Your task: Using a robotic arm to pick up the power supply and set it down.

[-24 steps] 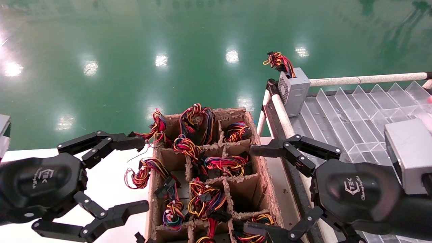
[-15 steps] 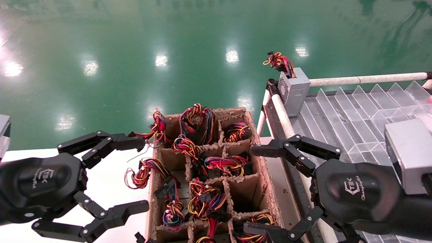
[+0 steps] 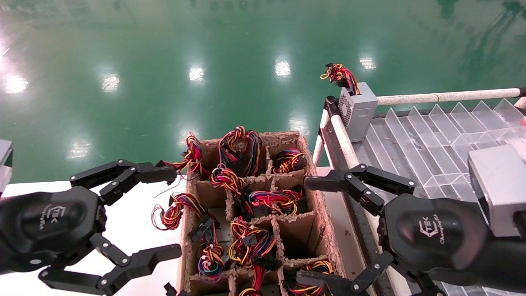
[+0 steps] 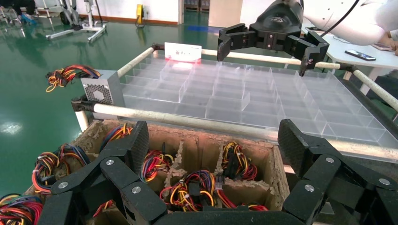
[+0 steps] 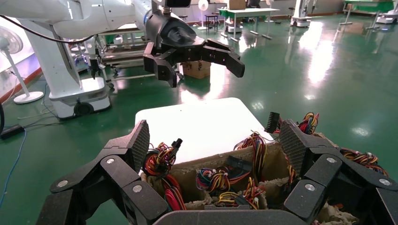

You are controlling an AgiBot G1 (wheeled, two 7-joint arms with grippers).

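The power supply's grey body is hidden; only red-yellow-black wire bundles (image 3: 250, 242) with black connectors rise from the compartments of a cardboard box (image 3: 324, 230). My left gripper (image 3: 176, 211) hangs open at the box's left side, over the white table. My right gripper (image 3: 302, 230) hangs open at the box's right side. In the left wrist view the left gripper (image 4: 213, 140) frames the box's compartments (image 4: 277, 173). In the right wrist view the right gripper (image 5: 214, 140) does the same from the other side. Neither holds anything.
A grey vented box (image 3: 359, 111) with a small coiled wire bundle stands at the far left corner of a clear divided tray (image 3: 431, 144), right of the cardboard box. Pipe rails (image 3: 345, 139) edge the tray. A white table (image 3: 123, 222) lies left of the box; green floor lies beyond.
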